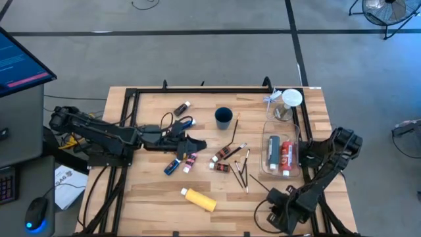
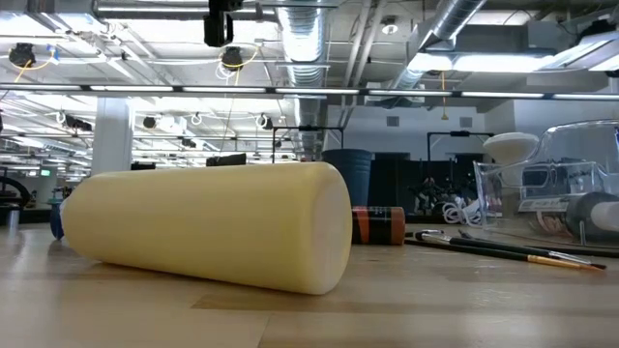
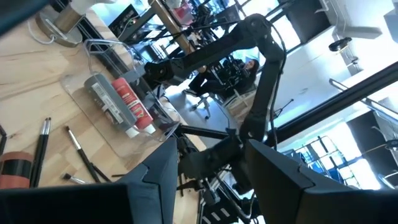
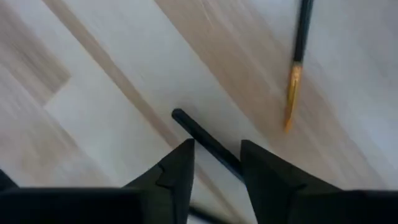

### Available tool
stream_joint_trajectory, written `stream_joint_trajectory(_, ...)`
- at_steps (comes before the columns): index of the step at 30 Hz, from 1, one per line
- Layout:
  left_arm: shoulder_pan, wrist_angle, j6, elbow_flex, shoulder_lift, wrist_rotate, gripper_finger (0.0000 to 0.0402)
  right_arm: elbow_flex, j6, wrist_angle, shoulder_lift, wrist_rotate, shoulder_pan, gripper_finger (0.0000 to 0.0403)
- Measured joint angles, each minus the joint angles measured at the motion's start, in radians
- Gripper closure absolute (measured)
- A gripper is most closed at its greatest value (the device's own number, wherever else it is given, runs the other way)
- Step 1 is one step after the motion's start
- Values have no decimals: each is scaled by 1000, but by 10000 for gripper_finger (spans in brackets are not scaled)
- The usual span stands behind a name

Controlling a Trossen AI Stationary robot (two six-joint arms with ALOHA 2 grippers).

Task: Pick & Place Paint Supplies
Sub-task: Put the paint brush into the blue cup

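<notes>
Straddling a thin dark brush handle [image 4: 205, 142], the right gripper [image 4: 216, 163] sits low over the wooden table [image 1: 145, 197]; the handle runs between its two fingers [image 4: 177, 171], which stand narrowly apart on either side of it, and whether they actually pinch the handle cannot be told; beyond the fingertips a second brush [image 4: 296, 68] with a gold ferrule lies apart on the boards. The left gripper [image 1: 197, 144] hangs above the middle of the table with its fingers [image 3: 155, 174] spread and nothing between them; just under and beside those fingers lie a blue tube [image 1: 172, 166] and a small white-capped tube [image 1: 190, 162]; farther ahead of them are a brown tube [image 1: 222, 155], several loose brushes [image 1: 240, 168], and a clear tray [image 1: 273, 168] holding a grey tube [image 1: 273, 151] and a red tube [image 1: 287, 157] side by side. The yellow bottle [image 1: 199, 198] lies on its side well apart from both sets of fingers, between the two arms near the table's front edge; a dark blue cup [image 1: 223, 117] stands upright past the left fingers; the clear jar [image 1: 287, 105] with its white lid sits at the far corner beyond the tray.
</notes>
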Motion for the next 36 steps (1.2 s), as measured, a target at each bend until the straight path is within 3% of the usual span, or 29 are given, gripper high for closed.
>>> stream_joint_trajectory(4, 0, 5, -4, 0, 0, -3, 253, 74, -1, -127, -5, 47, 1, 293)
stream_joint_trajectory(10, 0, 20, -6, 0, 0, -7, 253, 92, -16, -127, -5, 64, -7, 285)
stream_joint_trajectory(15, 0, 27, -14, 0, 0, -6, 253, 91, -8, -155, -6, 61, -30, 245)
stream_joint_trajectory(24, 0, 39, -52, 0, 0, 8, 253, 91, -30, -171, -6, -44, -136, 171)
stream_joint_trajectory(36, -26, 58, -84, 0, 0, 8, 253, 29, 22, -120, -7, -70, -128, 182)
